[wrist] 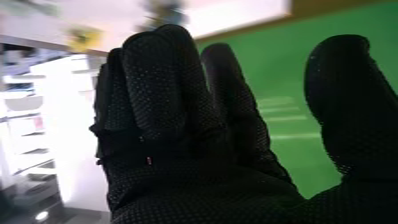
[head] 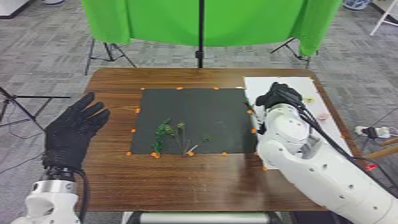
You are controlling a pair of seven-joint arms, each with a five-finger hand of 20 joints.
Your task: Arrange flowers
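Over the far right sheet point(head: 299, 81), the right hand point(head: 279, 95) has curled fingers, thumb apart. The left hand point(head: 69, 137), left, has loose fingers. Greenery point(head: 160, 138) lies on the mat point(head: 209, 105).

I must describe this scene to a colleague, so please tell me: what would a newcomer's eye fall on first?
Probably the bright green cloth hanging behind the table. Next might be the dark mat on the tabletop, with orange marks around it and green stems on its near half. The black-gloved right hand over the white sheet also stands out.
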